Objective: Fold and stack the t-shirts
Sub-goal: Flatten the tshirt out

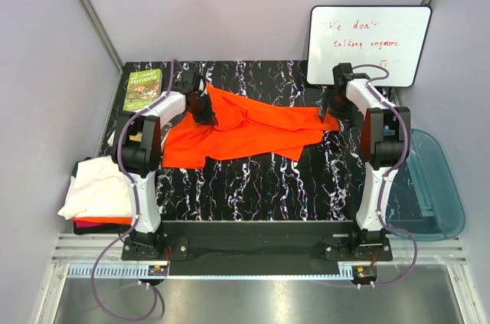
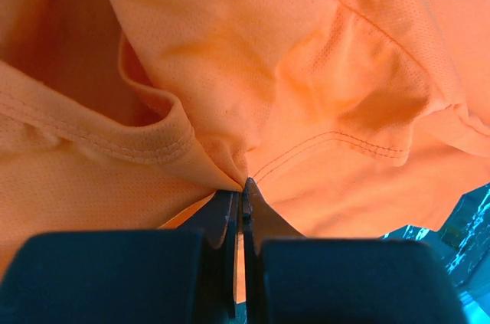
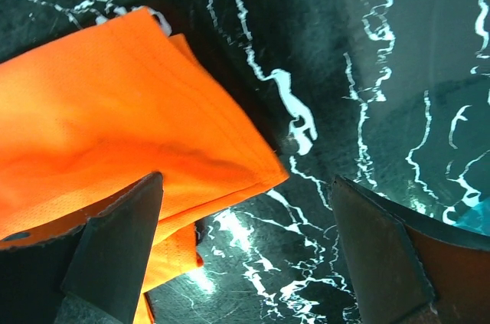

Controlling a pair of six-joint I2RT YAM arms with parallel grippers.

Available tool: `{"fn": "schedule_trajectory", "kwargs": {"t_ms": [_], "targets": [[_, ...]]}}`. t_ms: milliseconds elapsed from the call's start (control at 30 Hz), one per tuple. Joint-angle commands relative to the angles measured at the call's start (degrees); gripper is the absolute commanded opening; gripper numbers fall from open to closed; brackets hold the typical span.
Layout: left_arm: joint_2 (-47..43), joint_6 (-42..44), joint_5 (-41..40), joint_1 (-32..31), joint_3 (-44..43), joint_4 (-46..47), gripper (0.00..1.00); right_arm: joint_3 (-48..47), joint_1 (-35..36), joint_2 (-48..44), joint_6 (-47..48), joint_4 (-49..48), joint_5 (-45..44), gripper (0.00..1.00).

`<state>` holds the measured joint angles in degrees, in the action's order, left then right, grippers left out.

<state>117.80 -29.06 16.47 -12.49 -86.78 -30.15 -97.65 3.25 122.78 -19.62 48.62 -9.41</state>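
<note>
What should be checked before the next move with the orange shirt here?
1. Left gripper shut on the orange shirt: ok.
2. Right gripper open: ok.
3. Shirt corner lying between the right fingers: ok, only partly in.
4. Those fingers low enough to pinch the cloth: cannot tell.
5. Shirt spread flat: not ok, bunched and creased.
6. Folded pile apart from the orange shirt: ok.
</note>
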Motion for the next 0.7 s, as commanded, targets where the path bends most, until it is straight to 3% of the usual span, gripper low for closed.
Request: {"fn": "schedule_trajectory", "kwargs": {"t_ms": [0, 267, 333, 400, 500, 667], "targets": [[-4.85, 0.14, -1.96, -0.17, -2.16, -0.70, 0.00, -2.72, -0.70, -0.79, 0.46, -0.98, 0.18, 0.98], [-6.27, -0.12, -2.15, 1.50, -3.57, -1.75, 0.00, -4.57, -2.89, 1.05, -3.05, -0.98, 6.93, 0.98], [-5.22, -0.47, -0.22, 3.17, -4.79, -1.75, 0.24, -4.75, -4.64, 2.02, -3.93, -0.98, 8.52, 0.98], [-4.51, -0.39, 1.10, 4.14, -6.28, -1.75, 0.37, -4.83, -5.09, 3.07, -4.55, -1.07, 9.32, 0.98], [-3.45, 0.23, 1.72, 4.49, -8.22, -2.28, 0.37, -5.01, -5.36, 4.48, -5.17, -0.90, 11.08, 0.98], [-2.49, 0.14, 3.12, 4.49, -9.37, -2.90, 0.25, -4.75, -5.53, 6.85, -6.57, -0.90, 13.18, 0.98]]}}
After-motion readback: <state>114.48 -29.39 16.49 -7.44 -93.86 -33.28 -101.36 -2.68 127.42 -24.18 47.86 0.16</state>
